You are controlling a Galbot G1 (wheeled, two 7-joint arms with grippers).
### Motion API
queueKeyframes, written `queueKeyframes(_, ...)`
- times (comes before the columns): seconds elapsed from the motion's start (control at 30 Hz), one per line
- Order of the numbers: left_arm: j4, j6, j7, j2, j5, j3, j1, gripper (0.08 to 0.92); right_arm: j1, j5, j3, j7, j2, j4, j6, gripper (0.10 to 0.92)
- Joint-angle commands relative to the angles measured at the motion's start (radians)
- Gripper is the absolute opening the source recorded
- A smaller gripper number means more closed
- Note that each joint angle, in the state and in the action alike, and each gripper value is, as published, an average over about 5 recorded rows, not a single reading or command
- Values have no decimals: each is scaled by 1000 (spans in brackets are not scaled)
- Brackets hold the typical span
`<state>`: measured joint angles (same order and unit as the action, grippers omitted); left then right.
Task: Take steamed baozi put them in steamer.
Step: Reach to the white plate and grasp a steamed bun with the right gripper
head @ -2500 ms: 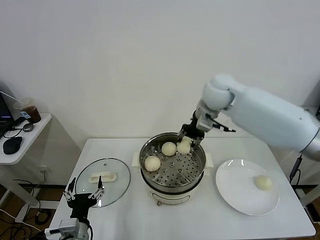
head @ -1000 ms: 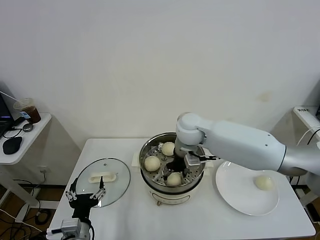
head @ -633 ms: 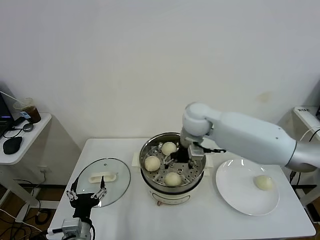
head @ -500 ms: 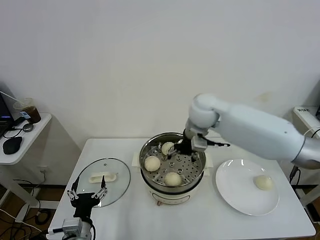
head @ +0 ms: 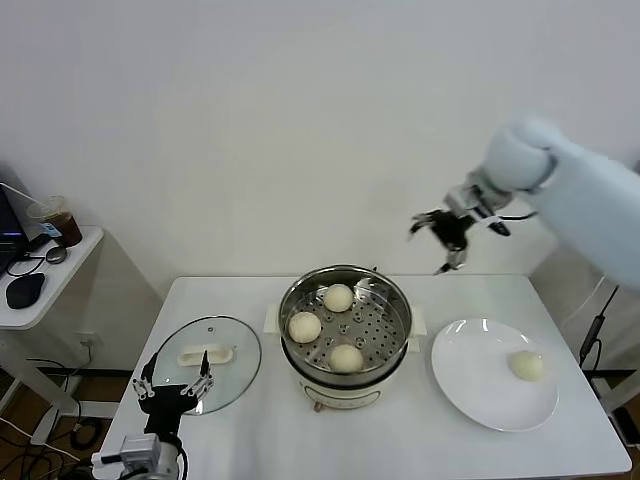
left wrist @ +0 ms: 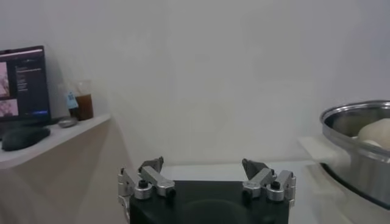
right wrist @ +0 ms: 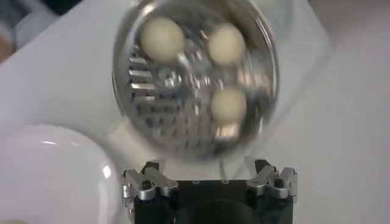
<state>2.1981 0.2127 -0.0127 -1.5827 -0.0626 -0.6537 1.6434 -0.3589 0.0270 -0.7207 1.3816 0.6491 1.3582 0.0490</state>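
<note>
The steamer (head: 345, 368) stands mid-table, a steel pot on a cream base. Three cream-white baozi lie on its perforated tray: one at the back (head: 338, 297), one at the left (head: 304, 326), one at the front (head: 346, 357). A fourth baozi (head: 527, 365) lies on the white plate (head: 480, 400) at the right. My right gripper (head: 443, 239) is open and empty, raised high above the table, behind and right of the steamer. Its wrist view looks down on the steamer (right wrist: 195, 79) and the plate (right wrist: 55, 176). My left gripper (head: 170, 385) is open and parked low at the front left.
A round glass lid (head: 205, 362) with a white handle lies left of the steamer. A side shelf (head: 40, 275) at the far left holds a drink cup and a mouse. The steamer's rim (left wrist: 365, 128) shows in the left wrist view.
My right gripper left a baozi at the front of the steamer tray, opened, then rose up and to the right, away from the pot. The left arm stayed put.
</note>
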Motion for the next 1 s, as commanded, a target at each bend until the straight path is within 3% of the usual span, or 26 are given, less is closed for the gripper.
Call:
queueKeyframes(0.03,3,5,3,12,13,-5,8,823,381,163,263,5,-257,-32,139,823)
queueKeyframes(0.2,7,12,10,17,24,-13,12,823,576,332,394,-25,-251,-59,28,823)
queueKeyframes(0.4,6,12,10,7,18,-13,22,823,675,423,425,-29,-199,-115,-32,823)
queueKeyframes(1.0,-2,9,7,-1,4,-19,27,823,662,488,411,-61,-42,-249,-85,823)
